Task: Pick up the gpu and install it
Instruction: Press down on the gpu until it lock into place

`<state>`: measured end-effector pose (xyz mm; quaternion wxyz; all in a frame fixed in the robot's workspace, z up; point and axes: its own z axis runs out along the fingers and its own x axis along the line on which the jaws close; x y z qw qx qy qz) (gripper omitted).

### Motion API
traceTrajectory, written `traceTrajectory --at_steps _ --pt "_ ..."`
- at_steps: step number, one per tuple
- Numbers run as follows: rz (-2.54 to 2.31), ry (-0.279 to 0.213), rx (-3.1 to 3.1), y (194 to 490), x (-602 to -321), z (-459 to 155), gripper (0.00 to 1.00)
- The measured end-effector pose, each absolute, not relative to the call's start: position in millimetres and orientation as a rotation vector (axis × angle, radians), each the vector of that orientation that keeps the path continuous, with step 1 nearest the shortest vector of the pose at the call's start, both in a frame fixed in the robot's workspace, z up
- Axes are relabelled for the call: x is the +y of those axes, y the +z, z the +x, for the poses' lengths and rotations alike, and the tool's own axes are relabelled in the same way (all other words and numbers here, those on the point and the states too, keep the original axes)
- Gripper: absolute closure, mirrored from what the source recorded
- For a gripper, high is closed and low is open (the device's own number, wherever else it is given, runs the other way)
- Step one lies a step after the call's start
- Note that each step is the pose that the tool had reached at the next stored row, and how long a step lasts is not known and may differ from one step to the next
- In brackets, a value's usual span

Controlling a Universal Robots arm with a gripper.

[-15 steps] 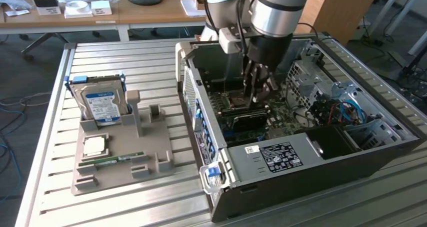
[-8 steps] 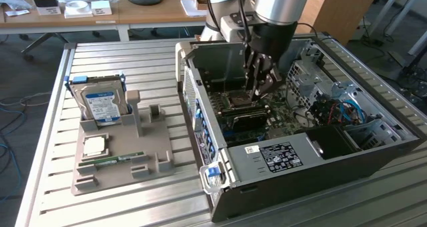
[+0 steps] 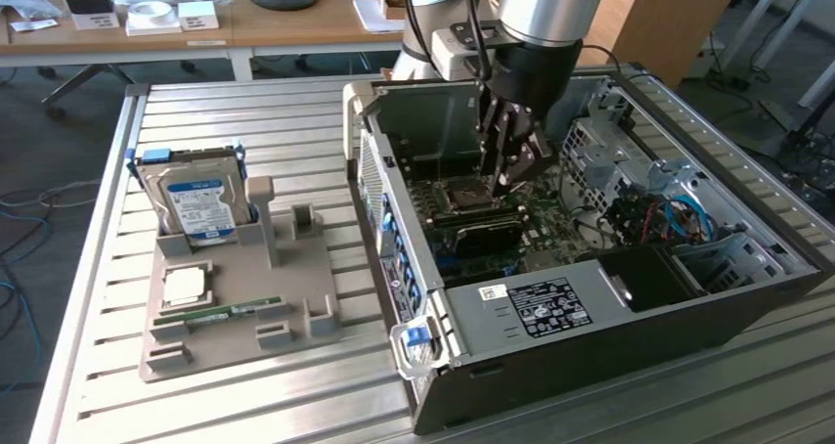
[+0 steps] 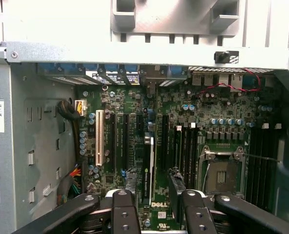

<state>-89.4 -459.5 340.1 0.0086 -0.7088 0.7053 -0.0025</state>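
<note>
Wrist view: the gpu (image 4: 151,187) stands on edge on the motherboard (image 4: 222,107), right in the gap between the spread fingers (image 4: 121,210) of the gripper (image 4: 156,209), and neither appears to clamp it. Its long axis runs parallel to the white expansion slot (image 4: 99,137) just beside it. Exterior view has the jaws directly above the card, deep inside the open computer case (image 3: 588,346).

You can see the gripper's (image 4: 152,214) fingertips in the wrist view: the picture's edge cuts its black fingers (image 4: 122,212) off only at their bases. The gpu (image 4: 148,168) stands edge-on between them, its faces hidden. In the exterior view, the arm (image 3: 554,9) leaves the frame above the wrist.
</note>
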Motion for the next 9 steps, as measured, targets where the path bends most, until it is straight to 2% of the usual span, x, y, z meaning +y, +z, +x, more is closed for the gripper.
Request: traceTrajectory --at_steps 9 --pt "-2.215 -0.008 2.204 340.1 -459.5 -89.4 0.6"
